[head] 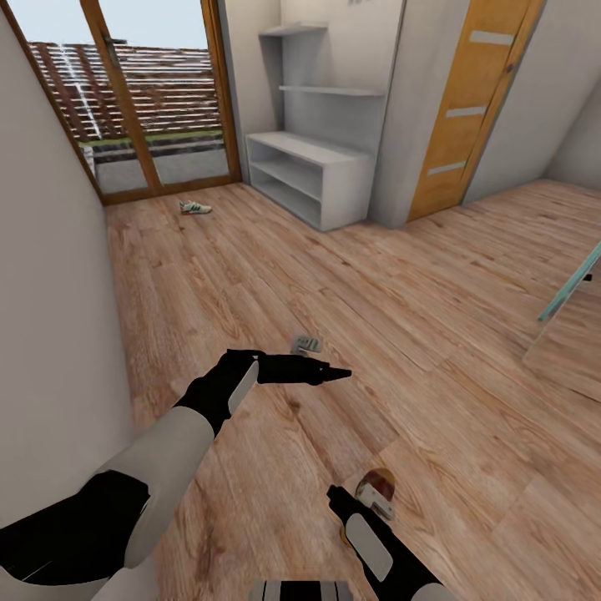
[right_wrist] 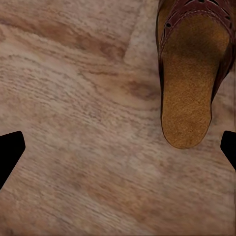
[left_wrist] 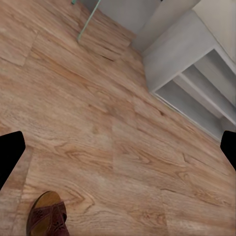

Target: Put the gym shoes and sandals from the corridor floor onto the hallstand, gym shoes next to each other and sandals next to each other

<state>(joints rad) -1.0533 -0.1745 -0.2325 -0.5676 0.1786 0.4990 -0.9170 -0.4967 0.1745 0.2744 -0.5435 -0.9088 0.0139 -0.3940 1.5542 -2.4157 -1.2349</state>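
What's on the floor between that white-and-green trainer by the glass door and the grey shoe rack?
Nothing: bare wood-plank floor separates trainer from rack, per the head view.

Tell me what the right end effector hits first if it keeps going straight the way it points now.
Probably the bare floor. The right end effector looks straight down at the planks, its fingers open. The sandal lies off to one side, between the fingertips' span but near one finger, so that finger might graze its heel; depth is unclear.

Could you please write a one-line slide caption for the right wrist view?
Right claw open above the corridor floor, a brown sandal lying just ahead.
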